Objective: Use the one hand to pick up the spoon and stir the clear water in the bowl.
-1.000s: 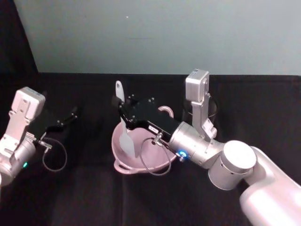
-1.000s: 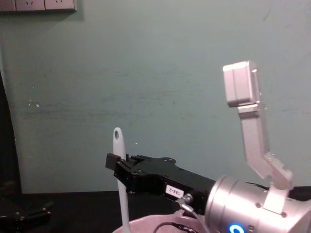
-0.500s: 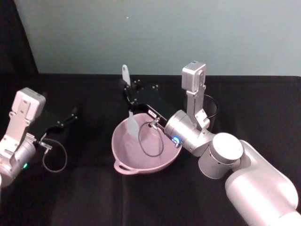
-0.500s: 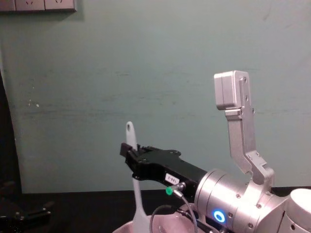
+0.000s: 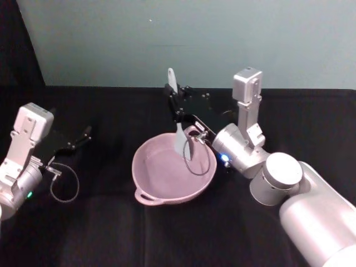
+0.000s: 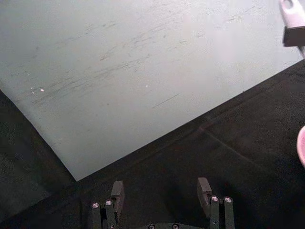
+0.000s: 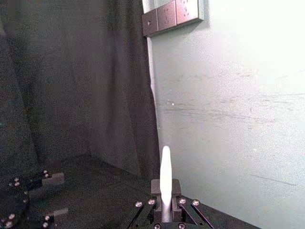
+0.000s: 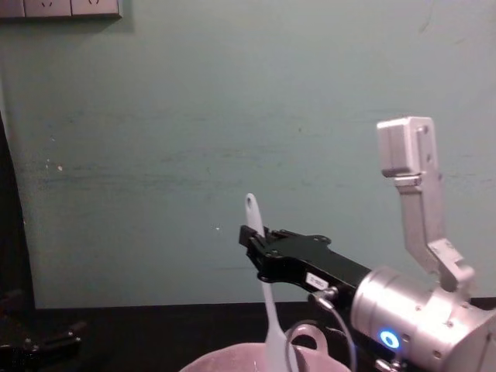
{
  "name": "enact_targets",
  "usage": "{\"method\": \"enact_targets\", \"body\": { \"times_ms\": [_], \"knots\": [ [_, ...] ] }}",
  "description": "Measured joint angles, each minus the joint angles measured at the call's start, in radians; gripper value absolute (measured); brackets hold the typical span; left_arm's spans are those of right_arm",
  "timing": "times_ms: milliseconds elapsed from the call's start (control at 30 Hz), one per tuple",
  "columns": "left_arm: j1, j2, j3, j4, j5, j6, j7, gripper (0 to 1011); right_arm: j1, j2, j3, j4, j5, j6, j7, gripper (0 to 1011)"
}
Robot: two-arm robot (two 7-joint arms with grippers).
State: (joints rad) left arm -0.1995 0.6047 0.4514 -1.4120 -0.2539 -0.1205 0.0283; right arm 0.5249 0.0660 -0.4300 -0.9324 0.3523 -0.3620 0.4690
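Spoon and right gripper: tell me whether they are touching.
Touching. The right wrist view shows the spoon standing upright, its handle clamped in the right gripper.

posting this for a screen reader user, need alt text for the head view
The right gripper holds the white spoon upright by its handle, blade down inside the pink bowl near its far rim. The left gripper sits idle at the left over the black table.
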Motion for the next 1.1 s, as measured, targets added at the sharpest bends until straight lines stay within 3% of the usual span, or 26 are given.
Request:
{"method": "enact_targets", "body": {
  "times_ms": [233,567,867,1100],
  "knots": [
    [0.000,0.000,0.000,0.000,0.000,0.000,0.000,1011,-0.058,0.054,0.015,-0.096,-0.005,0.022,0.039,113],
    [0.000,0.000,0.000,0.000,0.000,0.000,0.000,1011,-0.179,0.152,-0.008,-0.321,0.065,0.126,0.148,113],
    [0.000,0.000,0.000,0.000,0.000,0.000,0.000,1011,-0.207,0.174,-0.044,-0.405,0.127,0.210,0.178,113],
    [0.000,0.000,0.000,0.000,0.000,0.000,0.000,1011,-0.189,0.158,-0.073,-0.393,0.146,0.242,0.178,113]
  ]
}}
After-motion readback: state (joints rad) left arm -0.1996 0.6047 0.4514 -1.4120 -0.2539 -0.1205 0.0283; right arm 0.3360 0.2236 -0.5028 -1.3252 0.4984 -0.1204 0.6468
